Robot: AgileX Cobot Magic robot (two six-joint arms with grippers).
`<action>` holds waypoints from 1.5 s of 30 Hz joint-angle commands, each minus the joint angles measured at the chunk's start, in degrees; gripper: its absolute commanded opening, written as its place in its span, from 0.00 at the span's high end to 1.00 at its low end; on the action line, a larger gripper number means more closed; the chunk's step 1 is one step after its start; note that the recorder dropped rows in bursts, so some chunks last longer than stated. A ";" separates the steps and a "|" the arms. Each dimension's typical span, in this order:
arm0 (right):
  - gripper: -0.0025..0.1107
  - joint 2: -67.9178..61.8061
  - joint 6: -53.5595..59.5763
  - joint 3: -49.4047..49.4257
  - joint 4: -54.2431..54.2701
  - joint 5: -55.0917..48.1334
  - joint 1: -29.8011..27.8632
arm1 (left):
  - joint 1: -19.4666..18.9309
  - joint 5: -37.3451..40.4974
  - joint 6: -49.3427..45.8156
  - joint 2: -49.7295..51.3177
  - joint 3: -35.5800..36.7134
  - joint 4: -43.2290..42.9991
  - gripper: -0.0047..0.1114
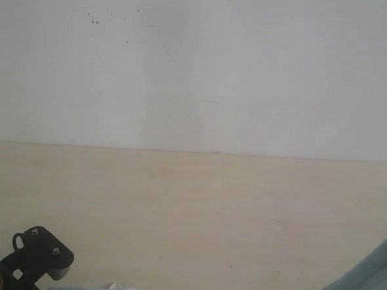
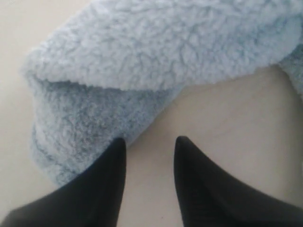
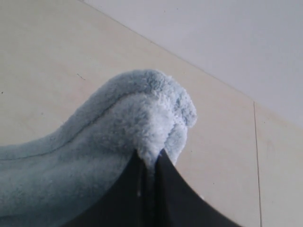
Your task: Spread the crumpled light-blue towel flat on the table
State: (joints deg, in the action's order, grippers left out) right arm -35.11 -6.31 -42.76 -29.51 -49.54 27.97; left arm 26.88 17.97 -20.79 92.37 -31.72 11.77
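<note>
The towel (image 2: 156, 47) is a thick, fluffy pale-blue terry cloth, rumpled rather than flat. One rounded fold overlaps a darker, denser layer with a stitched hem line. It lies on the table's (image 1: 189, 210) near side, well away from the far edge. There the smooth beige surface meets a white wall (image 1: 198, 66) flecked with dark specks. In the exterior view only two bits of cloth show, both low at the near side. The right gripper (image 3: 149, 158) has its black tapered fingers pinched together on a raised, humped fold of the towel. The left gripper (image 2: 149, 156) holds nothing; its jaws stand apart over bare table, one tip at the cloth's edge. The left arm (image 1: 37, 250) is black and blocky.
</note>
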 commanded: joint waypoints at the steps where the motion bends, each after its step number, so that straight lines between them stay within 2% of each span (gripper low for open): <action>1: 0.98 -0.08 0.37 0.12 -1.01 1.28 0.03 | 0.40 1.75 1.45 -1.77 -0.52 -0.25 0.68; 5: 0.98 -0.08 0.37 0.12 -1.01 1.28 0.03 | 0.00 3.10 2.03 -6.01 -0.63 -1.48 0.68; 9: 0.98 -0.08 0.37 0.12 -0.90 1.27 0.03 | -1.92 3.81 6.27 -10.52 -0.63 -6.29 0.68; 14: 0.98 -0.08 0.37 0.12 -0.90 1.37 0.03 | -4.34 3.81 11.92 -11.23 -0.63 -11.77 0.67; 21: 0.98 -0.08 0.37 0.12 -0.90 1.37 0.03 | -4.59 1.24 13.92 -7.50 -0.63 -10.35 0.46; 31: 0.98 -0.08 0.37 0.12 -0.80 1.36 0.03 | -4.59 -2.08 13.92 -3.01 -0.63 -7.64 0.45; 35: 0.98 -0.08 0.15 0.12 -0.65 1.36 0.03 | -4.59 -3.76 13.92 -0.16 -0.63 -6.18 0.52; 37: 0.98 -0.08 -0.25 0.12 -0.54 1.36 0.03 | -4.59 -4.06 13.92 1.21 -0.63 -6.18 0.59; 43: 0.98 -0.08 -1.47 0.12 -0.05 1.36 0.03 | -4.59 -4.39 13.92 4.45 -0.63 -6.18 0.92; 45: 0.98 -0.08 -1.47 0.12 0.37 1.36 0.03 | -4.59 -4.39 13.92 3.39 -0.63 -6.18 0.92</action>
State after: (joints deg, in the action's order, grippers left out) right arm -35.11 -7.20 -42.76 -29.28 -48.92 27.97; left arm 22.10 13.38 -7.58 95.64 -32.49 4.75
